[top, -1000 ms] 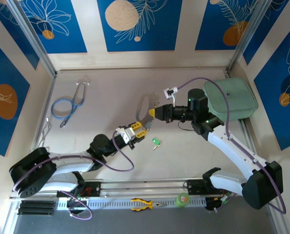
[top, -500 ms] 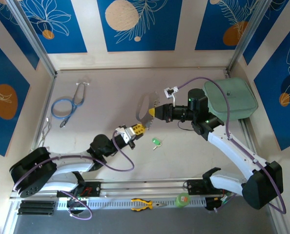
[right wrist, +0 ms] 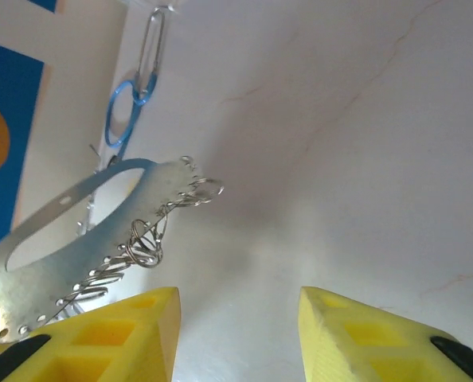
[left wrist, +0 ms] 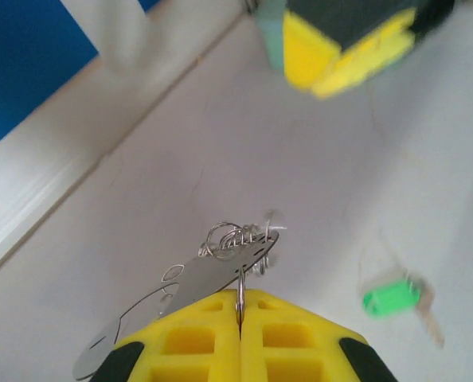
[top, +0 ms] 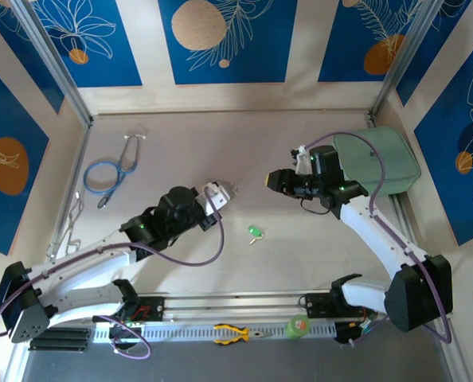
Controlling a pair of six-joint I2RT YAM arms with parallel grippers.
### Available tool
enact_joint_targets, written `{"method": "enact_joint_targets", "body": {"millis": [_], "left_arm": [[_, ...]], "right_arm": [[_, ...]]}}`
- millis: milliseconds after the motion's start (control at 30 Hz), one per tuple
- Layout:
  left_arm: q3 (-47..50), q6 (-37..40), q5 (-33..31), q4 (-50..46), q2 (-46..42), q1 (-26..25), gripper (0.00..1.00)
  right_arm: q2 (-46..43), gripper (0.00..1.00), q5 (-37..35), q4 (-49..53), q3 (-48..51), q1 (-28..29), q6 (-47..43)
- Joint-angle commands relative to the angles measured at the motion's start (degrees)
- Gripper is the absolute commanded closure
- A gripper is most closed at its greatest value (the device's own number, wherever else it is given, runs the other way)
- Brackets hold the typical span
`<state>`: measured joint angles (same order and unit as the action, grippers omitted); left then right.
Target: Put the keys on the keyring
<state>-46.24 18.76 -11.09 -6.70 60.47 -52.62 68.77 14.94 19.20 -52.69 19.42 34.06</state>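
Observation:
My left gripper [left wrist: 240, 296] is shut on one small metal ring of the keyring [left wrist: 220, 267], a pale strap loop with a row of silver rings. It holds the keyring above the table, seen from above near the middle [top: 232, 189]. In the right wrist view the same keyring [right wrist: 77, 231] hangs just left of my right gripper [right wrist: 238, 298], which is open with nothing between its fingers. From above, the right gripper [top: 273, 180] stands a short way right of the left gripper [top: 223, 192]. A key with a green head [top: 255, 232] lies on the table below them, also in the left wrist view [left wrist: 392, 296].
A blue stethoscope [top: 109, 171] and wire clips [top: 71, 219] lie at the left. A grey-green lidded container [top: 377, 163] sits at the right edge. Yellow-handled pliers [top: 232, 333] and a green tape roll [top: 299, 325] rest on the front rail.
The right gripper has opened, let go of the keyring and drawn back to the right. The left arm has moved a little sideways and turned with the keyring in its shut jaws.

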Motion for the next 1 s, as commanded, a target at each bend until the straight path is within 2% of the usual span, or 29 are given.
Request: {"method": "enact_joint_targets", "body": {"millis": [0, 100, 233, 333, 400, 567, 633, 767, 967], "left_arm": [[-5.6, 9.4, -2.1, -19.9, -0.3, 0.1, 1.00], [-8.5, 14.3, 0.8, -23.0, -0.4, 0.1, 1.00], [-10.8, 19.1, 4.9, -26.0, -0.2, 0.1, 1.00], [-11.4, 20.6, 7.8, -27.5, -0.1, 0.1, 1.00], [-10.8, 20.9, 9.0, -26.8, -0.4, 0.1, 1.00], [-9.1, 20.3, 11.8, -22.6, -1.5, 0.1, 1.00], [-8.3, 22.8, 12.6, -22.0, -2.2, 0.1, 1.00], [-9.7, 26.0, 8.5, -23.1, -1.7, -0.6, 1.00], [-6.4, 23.5, 12.6, -16.0, -4.0, -0.5, 1.00]], "right_arm": [[0.2, 0.59, -1.0, 3.2, -5.2, 1.5, -6.5], [0.1, 0.62, -2.6, 3.6, -6.6, 4.8, -14.0], [-2.5, 0.63, -3.2, -0.9, -4.1, 12.8, -29.0], [-6.2, 0.64, 0.8, -8.3, 2.3, 17.7, -41.9], [-8.4, 0.64, 4.6, -13.4, 6.8, 19.1, -47.1], [-9.8, 0.68, 12.8, -17.8, 10.4, 20.4, -53.0], [-9.5, 0.69, 12.0, -17.7, 10.6, 21.4, -55.3], [-8.7, 0.74, 10.1, -20.8, 11.7, 22.2, -57.1], [-8.2, 0.78, 10.3, -27.9, 13.9, 23.3, -57.3]]}}
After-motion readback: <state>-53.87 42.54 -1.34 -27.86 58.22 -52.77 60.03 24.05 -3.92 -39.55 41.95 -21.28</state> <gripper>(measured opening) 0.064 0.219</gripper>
